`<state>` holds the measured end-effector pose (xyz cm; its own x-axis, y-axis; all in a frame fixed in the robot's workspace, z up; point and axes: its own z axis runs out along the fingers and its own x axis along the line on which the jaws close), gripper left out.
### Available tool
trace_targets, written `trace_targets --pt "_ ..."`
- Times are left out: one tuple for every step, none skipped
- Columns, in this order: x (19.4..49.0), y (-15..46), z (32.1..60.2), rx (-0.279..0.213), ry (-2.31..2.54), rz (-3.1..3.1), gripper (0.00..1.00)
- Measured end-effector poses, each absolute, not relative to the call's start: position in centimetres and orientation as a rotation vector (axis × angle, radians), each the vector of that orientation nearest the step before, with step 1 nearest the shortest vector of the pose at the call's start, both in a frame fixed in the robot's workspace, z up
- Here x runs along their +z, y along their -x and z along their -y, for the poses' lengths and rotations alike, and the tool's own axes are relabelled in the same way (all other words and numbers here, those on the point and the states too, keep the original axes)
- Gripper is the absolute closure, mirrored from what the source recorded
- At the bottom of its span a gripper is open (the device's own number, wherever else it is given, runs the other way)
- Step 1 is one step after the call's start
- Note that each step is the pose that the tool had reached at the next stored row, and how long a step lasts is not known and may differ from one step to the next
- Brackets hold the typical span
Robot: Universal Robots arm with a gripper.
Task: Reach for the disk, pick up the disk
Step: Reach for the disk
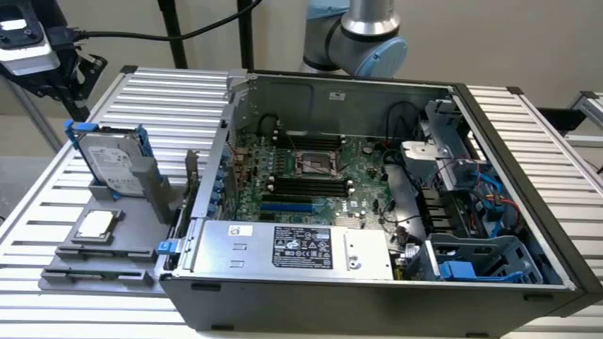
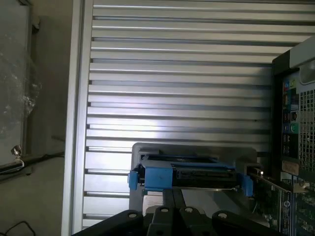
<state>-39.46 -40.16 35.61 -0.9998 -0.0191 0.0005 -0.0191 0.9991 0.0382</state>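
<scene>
The disk (image 1: 110,161) stands in a grey holder (image 1: 141,185) just beside the computer case (image 1: 377,311). Its lower end is sunk in the holder's slot and hidden, and its label print is too small to read. In the wrist view the disk shows edge-on, with its label face hidden. There the gripper (image 2: 173,194) is cut off by the picture's edge. Behind the case, the arm (image 1: 363,39) is cut off above its joint. Inside the case, the sticker (image 1: 303,247) on the silver box (image 1: 236,248) has print too small to read.
</scene>
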Motion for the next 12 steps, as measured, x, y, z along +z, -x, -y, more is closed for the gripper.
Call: trace_targets --pt "35.6 39.5 40.2 -0.06 -0.03 3.14 0.89" --pt "35.6 39.5 40.2 -0.06 -0.03 3.14 0.89" --pt "35.6 39.5 40.2 -0.06 -0.03 3.14 0.89" --pt "35.6 39.5 40.1 -0.06 -0.03 3.14 0.89" --pt "35.6 39.5 40.0 -0.06 -0.03 3.14 0.89" --pt "35.6 39.5 39.8 -0.06 -0.032 3.14 0.89" --pt "35.6 39.6 39.6 -0.06 -0.035 3.14 0.89" --pt "35.6 39.6 39.4 -0.06 -0.041 3.14 0.89" --pt "35.6 39.6 39.3 -0.06 -0.052 3.14 0.89" --pt "35.6 39.6 39.2 -0.06 -0.068 3.139 0.89" --pt "35.6 39.6 39.1 -0.06 -0.091 3.138 0.89" --pt "35.6 39.6 39.1 -0.06 -0.118 3.137 0.89"
